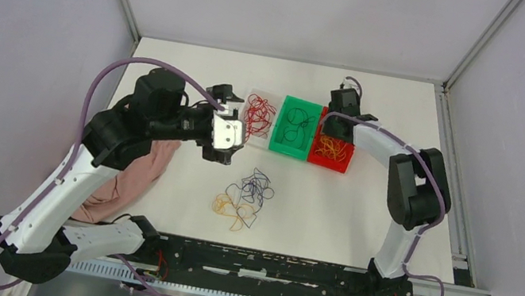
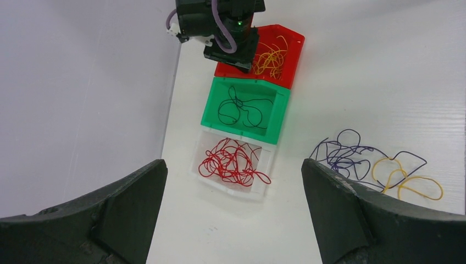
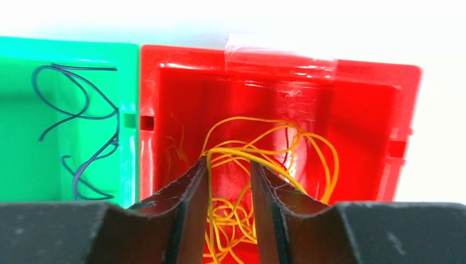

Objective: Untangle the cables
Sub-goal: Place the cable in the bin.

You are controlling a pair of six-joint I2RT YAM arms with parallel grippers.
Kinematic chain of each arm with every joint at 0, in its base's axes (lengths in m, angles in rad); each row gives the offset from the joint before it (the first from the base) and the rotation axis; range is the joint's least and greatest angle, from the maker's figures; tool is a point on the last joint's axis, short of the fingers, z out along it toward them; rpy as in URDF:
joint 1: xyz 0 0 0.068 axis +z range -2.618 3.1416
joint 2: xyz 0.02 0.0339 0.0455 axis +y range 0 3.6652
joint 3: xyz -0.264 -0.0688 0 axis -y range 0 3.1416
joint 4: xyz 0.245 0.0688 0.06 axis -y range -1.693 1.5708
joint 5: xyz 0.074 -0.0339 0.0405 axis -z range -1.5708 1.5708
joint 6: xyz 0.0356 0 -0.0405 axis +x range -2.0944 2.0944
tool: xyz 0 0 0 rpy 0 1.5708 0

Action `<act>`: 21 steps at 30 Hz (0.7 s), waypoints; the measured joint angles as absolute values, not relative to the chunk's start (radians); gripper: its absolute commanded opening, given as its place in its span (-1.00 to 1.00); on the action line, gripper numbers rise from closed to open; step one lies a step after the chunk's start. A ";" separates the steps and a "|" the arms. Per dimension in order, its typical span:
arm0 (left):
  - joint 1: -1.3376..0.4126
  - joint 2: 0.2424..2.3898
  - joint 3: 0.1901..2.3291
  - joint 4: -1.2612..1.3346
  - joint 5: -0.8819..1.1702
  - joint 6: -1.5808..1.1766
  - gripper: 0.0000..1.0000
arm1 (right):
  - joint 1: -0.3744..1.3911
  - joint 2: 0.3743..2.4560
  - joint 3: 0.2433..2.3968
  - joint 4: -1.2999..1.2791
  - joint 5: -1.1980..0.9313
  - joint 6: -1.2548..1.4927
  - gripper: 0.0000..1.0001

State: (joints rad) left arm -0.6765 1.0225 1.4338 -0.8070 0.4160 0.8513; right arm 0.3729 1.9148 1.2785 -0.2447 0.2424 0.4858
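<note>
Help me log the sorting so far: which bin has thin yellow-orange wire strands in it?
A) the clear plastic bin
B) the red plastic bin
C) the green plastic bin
B: the thin yellow-orange wire strands lie bunched inside the red plastic bin.

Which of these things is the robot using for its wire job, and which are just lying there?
Part of the job: tangled cables on the table; red cables in the clear bin; dark cables in the green bin; yellow cables in the red bin.
Just lying about: pink cloth.
</note>
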 measured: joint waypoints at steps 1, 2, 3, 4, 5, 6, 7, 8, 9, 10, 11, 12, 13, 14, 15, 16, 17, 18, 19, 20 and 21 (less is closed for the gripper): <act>-0.677 1.026 1.434 -0.807 0.415 0.850 0.99 | 0.370 1.899 1.279 -0.250 0.240 0.482 -0.13; -0.677 1.029 1.436 -0.808 0.411 0.846 0.98 | 0.366 1.880 1.279 -0.256 0.237 0.479 -0.09; -0.677 1.035 1.439 -0.809 0.408 0.841 0.99 | 0.364 1.859 1.279 -0.262 0.235 0.476 -0.05; -0.677 1.041 1.441 -0.809 0.402 0.839 0.99 | 0.361 1.830 1.279 -0.269 0.231 0.473 -0.02; -0.677 1.046 1.443 -0.809 0.398 0.834 0.99 | 0.359 1.809 1.279 -0.271 0.229 0.472 0.00; -0.677 1.051 1.444 -0.809 0.393 0.826 0.99 | 0.358 1.782 1.280 -0.274 0.226 0.469 0.02; -0.677 1.055 1.444 -0.809 0.389 0.820 0.99 | 0.357 1.755 1.282 -0.278 0.224 0.466 0.06; -0.676 1.063 1.445 -0.813 0.376 0.811 0.99 | 0.357 1.727 1.283 -0.283 0.221 0.466 0.08; -0.674 1.069 1.446 -0.816 0.367 0.803 0.99 | 0.357 1.705 1.285 -0.288 0.219 0.465 0.13; -0.665 1.079 1.448 -0.820 0.362 0.796 0.99 | 0.357 1.679 1.285 -0.293 0.217 0.464 0.22; -0.651 1.091 1.449 -0.826 0.358 0.789 0.99 | 0.357 1.660 1.285 -0.297 0.214 0.464 0.45; -0.627 1.105 1.451 -0.834 0.359 0.783 0.98 | 0.357 1.639 1.285 -0.302 0.208 0.464 0.61; -0.599 1.118 1.451 -0.840 0.367 0.777 0.99 | 0.357 1.623 1.285 -0.307 0.204 0.465 0.79; -0.562 1.135 1.451 -0.848 0.373 0.773 0.99 | 0.357 1.609 1.285 -0.310 0.202 0.465 0.96; -0.515 1.155 1.451 -0.860 0.381 0.771 0.99 | 0.357 1.597 1.285 -0.316 0.199 0.459 0.99; -0.485 1.170 1.450 -0.870 0.388 0.770 0.99 | 0.357 1.588 1.285 -0.324 0.199 0.455 0.99; -0.450 1.185 1.450 -0.880 0.395 0.769 0.98 | 0.357 1.584 1.285 -0.331 0.196 0.451 0.99; -0.422 1.195 1.449 -0.889 0.398 0.769 0.99 | 0.357 1.581 1.284 -0.334 0.191 0.447 1.00; -0.404 1.198 1.445 -0.889 0.403 0.769 0.99 | 0.357 1.578 1.282 -0.335 0.188 0.445 1.00; -0.390 1.198 1.437 -0.889 0.405 0.768 0.99 | 0.357 1.574 1.276 -0.335 0.183 0.444 1.00; -0.381 1.194 1.430 -0.890 0.413 0.768 0.99 | 0.358 1.570 1.269 -0.336 0.179 0.443 0.99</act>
State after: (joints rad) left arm -0.3809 1.1938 1.4296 -0.8902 0.4129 0.7685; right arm 0.3580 1.5696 1.2690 -0.3355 0.1795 0.4431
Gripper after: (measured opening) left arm 0.993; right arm 0.996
